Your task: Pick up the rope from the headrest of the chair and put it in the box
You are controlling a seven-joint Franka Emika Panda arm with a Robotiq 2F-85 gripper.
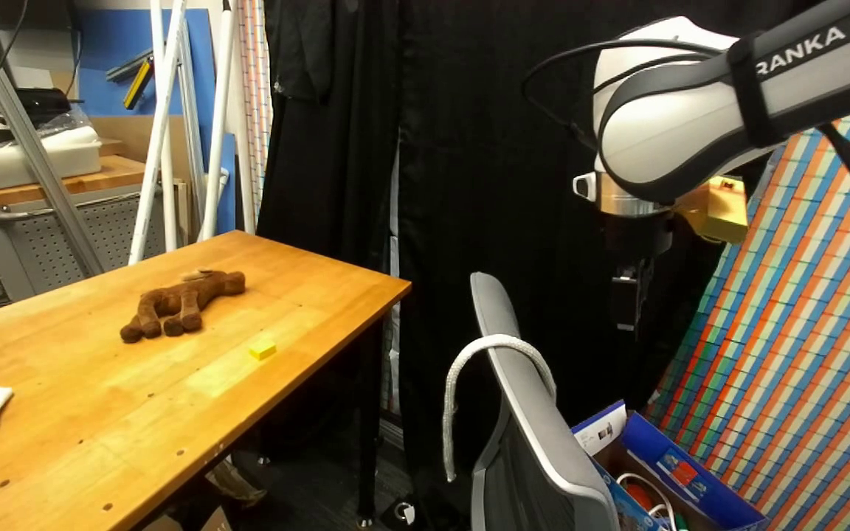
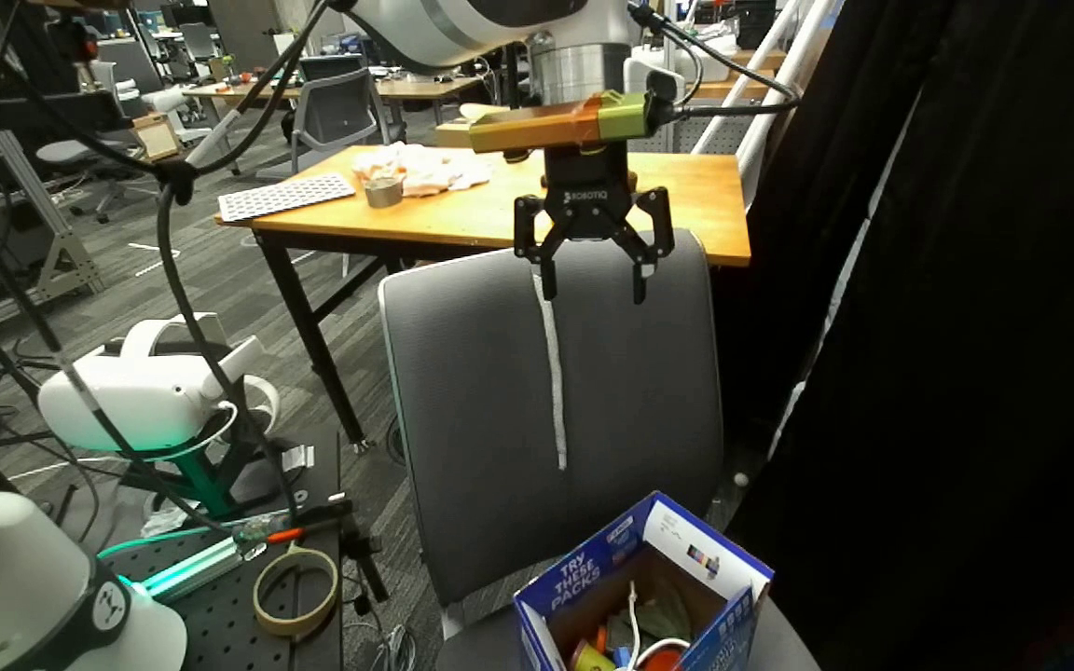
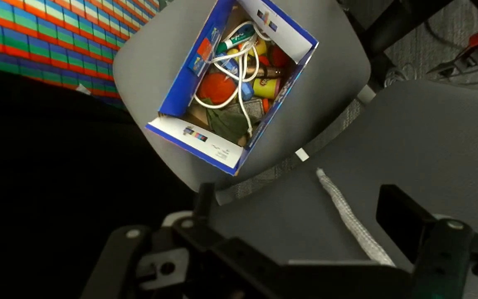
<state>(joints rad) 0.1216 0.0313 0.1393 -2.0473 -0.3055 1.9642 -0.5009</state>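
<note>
One braided white rope (image 1: 499,341) draped over office-chair backrest (image 2: 472,373) | my gripper (image 2: 594,281): jaws apart, in front of backrest | risk: misaligned pinch may shove rope off behind backrest; off-centre grip could leave it dangling outside blue cardboard box (image 2: 584,568)

Table (image 1: 196,376) near chair (image 2: 626,401) reads bright, soft glare on top. Curtain (image 1: 432,184) behind chair reads near-black, folds mostly lost. Headset (image 2: 131,401) left of chair shows green light underneath. Wrist view dimmer; gripper (image 3: 299,203) underexposed.
</note>
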